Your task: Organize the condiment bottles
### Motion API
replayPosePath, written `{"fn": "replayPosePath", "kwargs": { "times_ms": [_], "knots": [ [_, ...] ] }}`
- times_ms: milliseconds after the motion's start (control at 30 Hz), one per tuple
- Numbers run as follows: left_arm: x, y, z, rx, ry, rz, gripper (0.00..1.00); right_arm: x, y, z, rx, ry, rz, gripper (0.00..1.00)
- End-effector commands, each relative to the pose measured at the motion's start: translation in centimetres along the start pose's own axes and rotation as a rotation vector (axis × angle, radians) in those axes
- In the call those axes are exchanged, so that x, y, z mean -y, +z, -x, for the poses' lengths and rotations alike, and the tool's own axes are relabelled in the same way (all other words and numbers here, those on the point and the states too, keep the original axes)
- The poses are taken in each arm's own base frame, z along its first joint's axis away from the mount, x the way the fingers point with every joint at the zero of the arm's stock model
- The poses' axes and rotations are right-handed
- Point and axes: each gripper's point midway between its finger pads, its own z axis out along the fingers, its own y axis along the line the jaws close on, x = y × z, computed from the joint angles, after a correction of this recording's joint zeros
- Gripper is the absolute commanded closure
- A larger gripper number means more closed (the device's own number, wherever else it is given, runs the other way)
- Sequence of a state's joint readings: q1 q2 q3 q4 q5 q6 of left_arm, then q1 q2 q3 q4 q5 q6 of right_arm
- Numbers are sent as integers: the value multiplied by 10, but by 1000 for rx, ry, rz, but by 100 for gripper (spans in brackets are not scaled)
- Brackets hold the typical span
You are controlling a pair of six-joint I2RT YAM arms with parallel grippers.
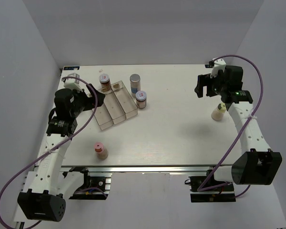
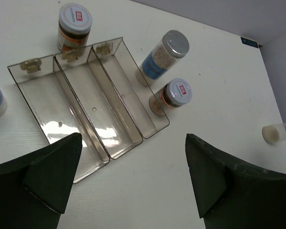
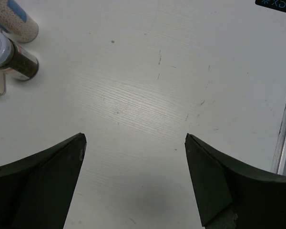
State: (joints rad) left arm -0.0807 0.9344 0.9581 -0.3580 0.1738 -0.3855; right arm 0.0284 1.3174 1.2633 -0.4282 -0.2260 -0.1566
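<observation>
Top: pink-lid bottle point(image 1: 101, 150) stood at 6 o'clock of the tray point(image 1: 106, 126), pale bottle point(image 1: 219, 113) far out at 3.
Left wrist: left fingers point(image 2: 52, 176) released over the tray; white-lid jar point(image 2: 175, 95) at 1 o'clock crowded the wall, so a grab could tip it.
Right wrist: right fingers point(image 3: 47, 181) released, empty.

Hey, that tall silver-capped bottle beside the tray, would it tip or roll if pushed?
The tall bottle stands upright and is narrow for its height, so a push near its top would probably tip it. Its round body would likely roll once down. The smooth wall may be slippery to grip.
</observation>
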Motion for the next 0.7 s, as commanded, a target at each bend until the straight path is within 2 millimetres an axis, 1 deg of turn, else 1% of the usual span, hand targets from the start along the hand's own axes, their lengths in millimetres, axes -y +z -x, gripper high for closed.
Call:
{"fn": "replayPosePath", "kwargs": {
  "times_ms": [0, 67, 100, 133, 167, 200, 233, 300, 333, 400, 433, 467, 500, 533, 567, 600, 633, 667],
  "knots": [
    [9, 0, -11, -40, -26, -60, 2, 0, -2, 2, -7, -24, 8, 11],
    [10, -1, -13, -49, -30, -61, 2, -7, -3, 2, -2, -75, 55, 11],
    [10, -2, -12, -49, -29, -63, 2, -9, -6, -3, -12, -209, 96, 11],
    [10, -4, -15, -63, -26, -59, 4, -16, -8, -7, -17, -279, 147, 11],
    [9, -5, -16, -71, -23, -54, 10, -29, -11, -8, -3, -326, 232, 11],
    [9, -7, -14, -73, -22, -48, 17, -33, -12, -12, -17, -347, 247, 11],
    [7, -9, -19, -96, -27, -34, 28, -33, -12, -14, -23, -330, 238, 11],
    [5, -14, -23, -107, -32, -24, 39, -34, -14, -18, -26, -338, 236, 11],
    [2, -16, -29, -124, -57, -4, 48, -33, -15, -20, -31, -349, 232, 11],
    [-2, -22, -32, -122, -84, 30, 48, -38, -17, -28, -41, -363, 258, 11],
    [-5, -26, -39, -147, -112, 51, 44, -39, -18, -27, -40, -317, 252, 11],
    [-9, -28, -42, -153, -127, 76, 36, -41, -18, -27, -33, -295, 255, 11],
    [-14, -35, -51, -182, -149, 111, 28, -45, -20, -25, -24, -283, 267, 15],
    [-17, -39, -56, -199, -188, 144, 25, -47, -21, -26, -21, -268, 273, 23],
    [-24, -43, -63, -226, -207, 192, 23, -49, -20, -26, -18, -221, 271, 50],
    [-38, -54, -80, -293, -227, 287, 22, -49, -20, -28, -22, -198, 268, 60],
    [-41, -59, -84, -321, -252, 328, 20, -50, -20, -30, -28, -181, 269, 67],
    [-46, -64, -91, -351, -261, 365, 18, -52, -20, -32, -34, -156, 277, 68]
  ]
}}
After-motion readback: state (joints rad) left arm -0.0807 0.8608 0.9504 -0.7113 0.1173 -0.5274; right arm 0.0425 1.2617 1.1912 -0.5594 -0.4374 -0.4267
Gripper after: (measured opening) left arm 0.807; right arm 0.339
